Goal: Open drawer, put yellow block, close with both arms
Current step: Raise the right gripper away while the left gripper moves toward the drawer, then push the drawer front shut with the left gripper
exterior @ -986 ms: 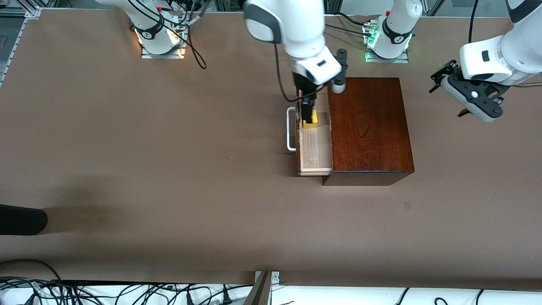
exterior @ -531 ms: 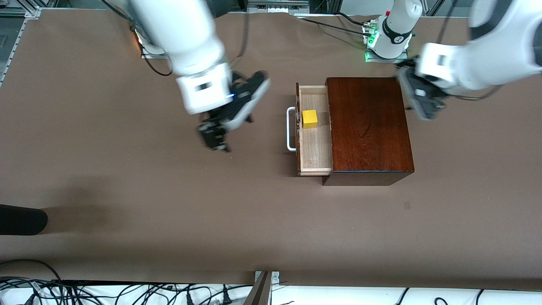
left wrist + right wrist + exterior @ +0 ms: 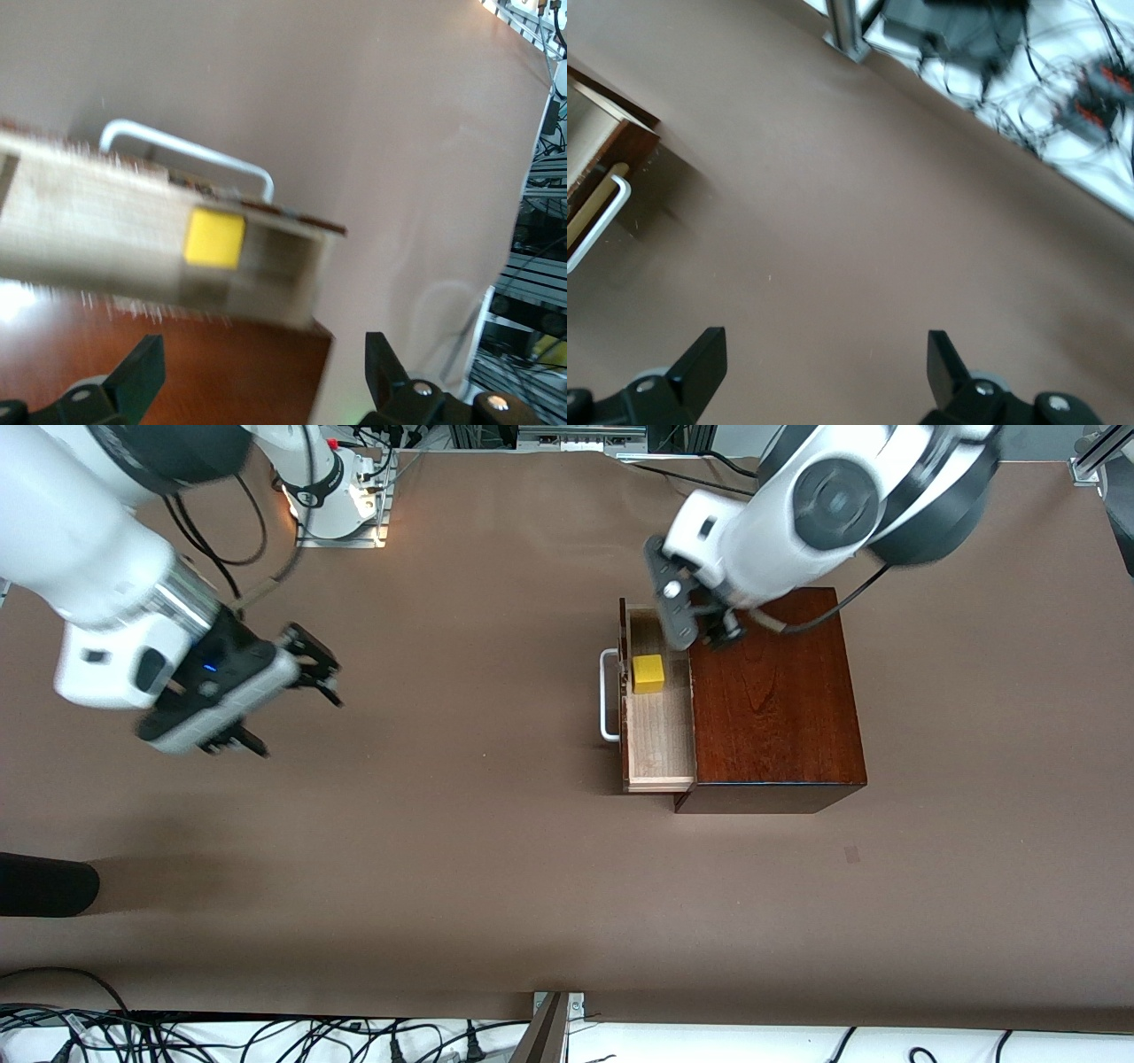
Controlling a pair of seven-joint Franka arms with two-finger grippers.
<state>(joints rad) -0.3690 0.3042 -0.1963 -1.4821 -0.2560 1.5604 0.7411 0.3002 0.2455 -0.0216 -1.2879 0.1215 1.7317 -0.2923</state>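
The drawer (image 3: 657,735) is pulled out of the dark mahogany box (image 3: 771,691), with its white loop handle (image 3: 609,695) toward the right arm's end of the table. The yellow block (image 3: 648,673) lies in the drawer, free of both grippers. My left gripper (image 3: 718,636) hangs open and empty over the box's edge by the drawer. Its wrist view shows the block (image 3: 214,239), drawer (image 3: 97,230), handle (image 3: 186,150) and its own jaws (image 3: 261,363) wide apart. My right gripper (image 3: 299,726) is open and empty over bare table, well away from the drawer; it also shows in the right wrist view (image 3: 824,354).
A dark rounded object (image 3: 44,884) lies at the table's edge near the front camera, at the right arm's end. Cables (image 3: 266,1041) run along the front edge. The right wrist view shows the drawer's corner (image 3: 602,142) and handle (image 3: 598,221).
My right gripper let go of the yellow block in the drawer and swung away toward its own end of the table. My left arm swung in over the box's edge.
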